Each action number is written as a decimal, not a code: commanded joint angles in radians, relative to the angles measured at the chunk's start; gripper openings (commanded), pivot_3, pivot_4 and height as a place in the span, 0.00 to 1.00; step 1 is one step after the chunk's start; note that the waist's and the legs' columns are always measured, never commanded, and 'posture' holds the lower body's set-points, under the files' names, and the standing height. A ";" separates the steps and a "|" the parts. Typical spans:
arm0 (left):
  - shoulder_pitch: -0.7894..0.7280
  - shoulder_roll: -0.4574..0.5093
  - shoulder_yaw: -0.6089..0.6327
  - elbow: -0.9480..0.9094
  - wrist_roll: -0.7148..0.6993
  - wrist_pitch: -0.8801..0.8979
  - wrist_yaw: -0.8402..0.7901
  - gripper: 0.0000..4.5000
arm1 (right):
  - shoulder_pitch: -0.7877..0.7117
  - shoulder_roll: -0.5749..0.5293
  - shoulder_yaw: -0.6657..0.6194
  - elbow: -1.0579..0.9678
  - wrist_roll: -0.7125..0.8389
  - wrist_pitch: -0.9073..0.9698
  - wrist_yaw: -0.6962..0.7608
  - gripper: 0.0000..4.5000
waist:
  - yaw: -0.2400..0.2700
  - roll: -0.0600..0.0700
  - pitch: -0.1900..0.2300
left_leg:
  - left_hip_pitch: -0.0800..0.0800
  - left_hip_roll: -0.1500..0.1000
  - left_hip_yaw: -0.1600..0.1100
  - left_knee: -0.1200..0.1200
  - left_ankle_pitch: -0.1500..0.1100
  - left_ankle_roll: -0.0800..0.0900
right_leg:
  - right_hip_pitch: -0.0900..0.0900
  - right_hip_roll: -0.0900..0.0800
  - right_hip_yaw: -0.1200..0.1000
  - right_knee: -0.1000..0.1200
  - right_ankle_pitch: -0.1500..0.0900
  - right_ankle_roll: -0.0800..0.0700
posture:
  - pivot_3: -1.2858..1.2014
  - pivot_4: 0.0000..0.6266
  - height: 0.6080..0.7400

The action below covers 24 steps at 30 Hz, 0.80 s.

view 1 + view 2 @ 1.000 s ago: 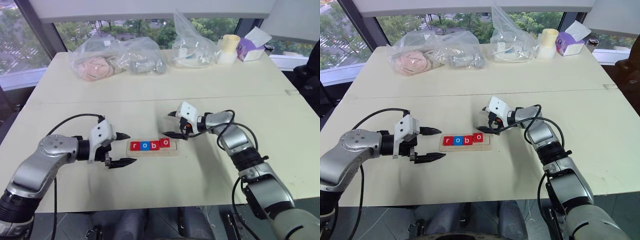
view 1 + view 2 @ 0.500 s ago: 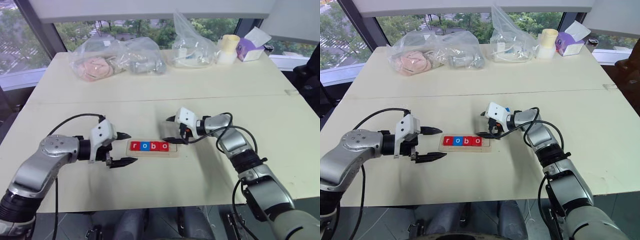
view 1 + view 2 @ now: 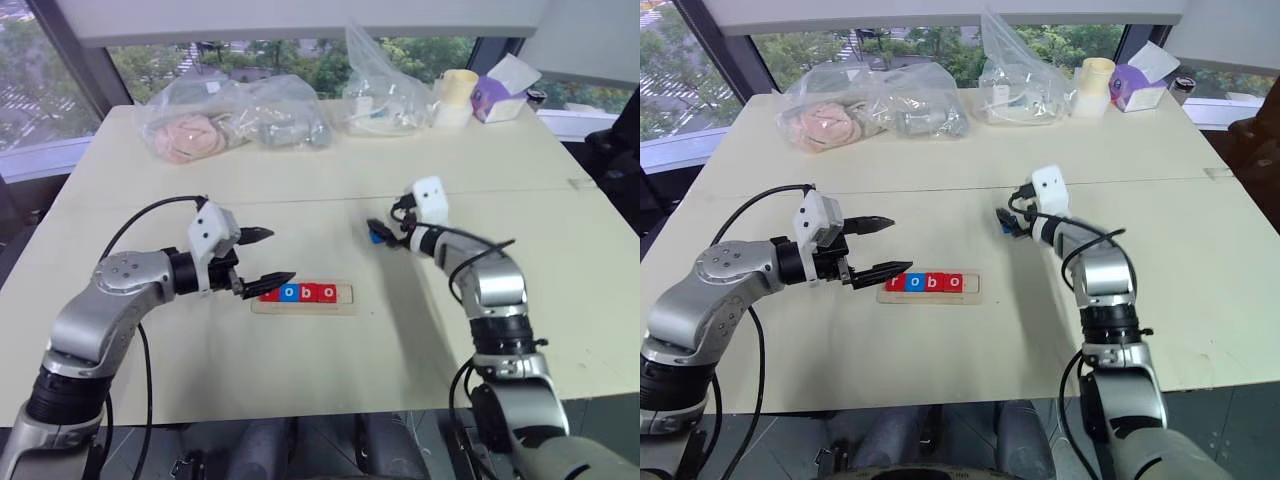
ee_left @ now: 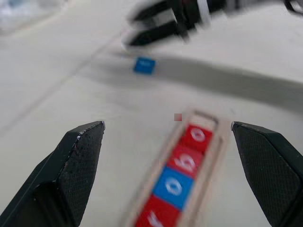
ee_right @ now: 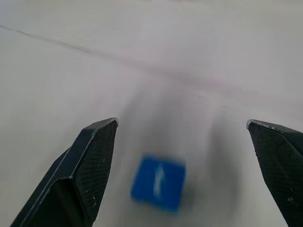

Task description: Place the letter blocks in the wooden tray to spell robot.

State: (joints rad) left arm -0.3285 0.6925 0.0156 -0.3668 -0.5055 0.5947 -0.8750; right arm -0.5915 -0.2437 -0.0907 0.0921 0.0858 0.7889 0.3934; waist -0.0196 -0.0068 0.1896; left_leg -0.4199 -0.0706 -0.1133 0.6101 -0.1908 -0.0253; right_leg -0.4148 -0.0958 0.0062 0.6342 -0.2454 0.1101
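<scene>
The wooden tray [image 3: 345,297] lies mid-table holding four letter blocks in a row: red r [image 3: 893,283], blue o [image 3: 289,293], red b [image 3: 308,292], red o [image 3: 327,292]. Its right end slot is bare. A blue block [image 5: 158,183] with a white letter lies loose on the table beyond the tray's right end, also seen as the blue block [image 4: 144,65]. My right gripper [image 3: 376,230] hovers open just above it, a finger on each side. My left gripper [image 3: 281,257] is open over the tray's left end, its lower finger covering part of the r.
Clear plastic bags [image 3: 190,125] of soft items and another bag [image 3: 385,100] line the table's far edge, with a cream cup [image 3: 458,97] and a purple tissue box [image 3: 505,95] at the far right. A seam [image 3: 500,192] crosses the table behind the grippers.
The last red o, tilted at the tray's right end a second ago, now lies flat. My right gripper left the tray and swung right over the blue block. My left gripper rose toward the tray.
</scene>
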 commanded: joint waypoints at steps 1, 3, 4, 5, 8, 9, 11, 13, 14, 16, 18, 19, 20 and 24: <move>-0.034 -0.003 -0.033 0.025 0.046 -0.020 0.014 1.00 | 0.004 0.071 -0.031 -0.088 0.005 0.055 -0.132 0.98 | -0.002 0.000 0.000 | 0.000 0.000 0.002 0.000 0.000 0.000 | -0.002 0.001 0.002 0.000 0.000 0.000 | 0.52 0.24 1.00; -0.063 -0.010 -0.068 0.051 0.080 -0.008 0.030 1.00 | 0.014 0.098 -0.016 -0.095 -0.008 0.059 -0.173 0.98 | -0.001 0.000 0.000 | 0.000 0.000 0.003 0.000 0.000 0.000 | -0.003 0.001 0.003 0.002 0.000 0.000 | 0.52 0.24 1.00; -0.078 -0.022 -0.077 0.061 0.084 0.002 0.039 1.00 | 0.017 0.108 -0.006 -0.095 -0.012 0.059 -0.188 0.98 | 0.000 0.000 0.000 | 0.000 0.000 0.003 0.000 0.000 0.000 | -0.003 0.002 0.003 0.002 0.000 0.000 | 0.52 0.24 1.00; -0.094 -0.039 -0.083 0.070 0.082 0.018 0.053 1.00 | 0.020 0.120 0.005 -0.089 -0.018 0.059 -0.205 0.98 | 0.001 0.000 0.000 | 0.000 0.000 0.003 0.000 0.000 0.000 | -0.003 0.002 0.003 0.002 0.000 0.000 | 0.52 0.24 1.00; -0.127 -0.080 -0.094 0.093 0.098 0.032 0.090 1.00 | 0.023 0.152 0.027 -0.054 -0.023 0.043 -0.245 0.98 | 0.002 0.000 0.000 | 0.000 0.000 0.003 0.001 0.000 0.000 | -0.002 0.002 0.003 0.002 0.000 0.000 | 0.52 0.24 1.00; -0.131 -0.086 -0.100 0.096 0.108 0.029 0.095 1.00 | 0.023 0.159 0.031 -0.041 -0.025 0.037 -0.253 0.98 | 0.002 0.000 0.000 | 0.000 0.000 0.003 0.001 0.000 0.000 | -0.002 0.002 0.003 0.002 0.000 0.001 | 0.52 0.24 1.00; -0.129 -0.091 -0.114 0.089 0.120 0.026 0.096 1.00 | 0.026 0.167 0.043 -0.021 -0.037 0.026 -0.273 0.98 | 0.001 0.000 0.000 | 0.000 0.000 0.003 0.001 0.000 0.000 | -0.002 0.002 0.004 0.002 0.001 0.001 | 0.52 0.24 1.00; -0.121 -0.092 -0.116 0.077 0.119 0.028 0.098 1.00 | 0.033 0.169 0.056 -0.021 -0.039 0.018 -0.279 0.87 | 0.000 0.000 0.000 | 0.000 0.000 0.003 0.001 0.000 0.000 | -0.002 0.002 0.004 0.002 0.001 0.001 | 0.52 0.24 1.00; -0.118 -0.093 -0.115 0.072 0.116 0.031 0.099 1.00 | 0.036 0.168 0.060 -0.025 -0.039 0.014 -0.282 0.81 | 0.000 0.000 0.000 | 0.000 0.000 0.003 0.001 0.000 0.000 | -0.002 0.002 0.004 0.002 0.001 0.001 | 0.52 0.24 1.00; -0.112 -0.093 -0.113 0.065 0.115 0.034 0.099 1.00 | 0.040 0.169 0.060 -0.032 -0.043 0.004 -0.294 0.60 | 0.000 0.000 0.000 | 0.000 0.000 0.003 0.001 0.000 0.000 | -0.002 0.003 0.004 0.002 0.001 0.001 | 0.52 0.24 1.00; -0.107 -0.094 -0.113 0.061 0.115 0.035 0.102 1.00 | 0.038 0.162 0.068 -0.043 -0.056 -0.002 -0.306 0.37 | -0.001 0.000 0.000 | 0.000 0.000 0.003 0.001 0.000 0.000 | -0.002 0.003 0.004 0.002 0.001 0.001 | 0.52 0.24 1.00; -0.104 -0.095 -0.113 0.057 0.115 0.036 0.102 1.00 | 0.034 0.158 0.072 -0.051 -0.064 -0.006 -0.313 0.37 | -0.001 0.000 0.000 | 0.000 0.000 0.003 0.001 0.000 0.000 | -0.002 0.003 0.004 0.002 0.001 0.001 | 0.52 0.24 1.00; -0.101 -0.096 -0.115 0.053 0.112 0.036 0.101 1.00 | 0.030 0.154 0.074 -0.059 -0.066 -0.005 -0.316 0.37 | -0.001 0.000 0.000 | 0.000 0.000 0.003 0.001 0.000 0.000 | -0.002 0.003 0.004 0.003 0.001 0.001 | 0.52 0.24 1.00; -0.073 -0.067 -0.139 0.027 0.131 0.011 0.068 1.00 | 0.032 0.138 0.047 -0.176 -0.057 0.062 -0.330 0.37 | 0.000 0.000 0.000 | 0.000 0.000 0.003 0.001 0.000 0.000 | -0.002 0.003 0.004 0.003 0.001 0.001 | 0.52 0.24 1.00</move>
State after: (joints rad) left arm -0.4084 0.6059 -0.1149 -0.3006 -0.3878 0.6253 -0.7902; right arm -0.5496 -0.0953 -0.0244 0.0201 0.0232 0.8321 0.0721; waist -0.0195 -0.0065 0.1898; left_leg -0.4199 -0.0702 -0.1105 0.6107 -0.1905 -0.0254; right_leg -0.4177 -0.0931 0.0110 0.6367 -0.2447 0.1108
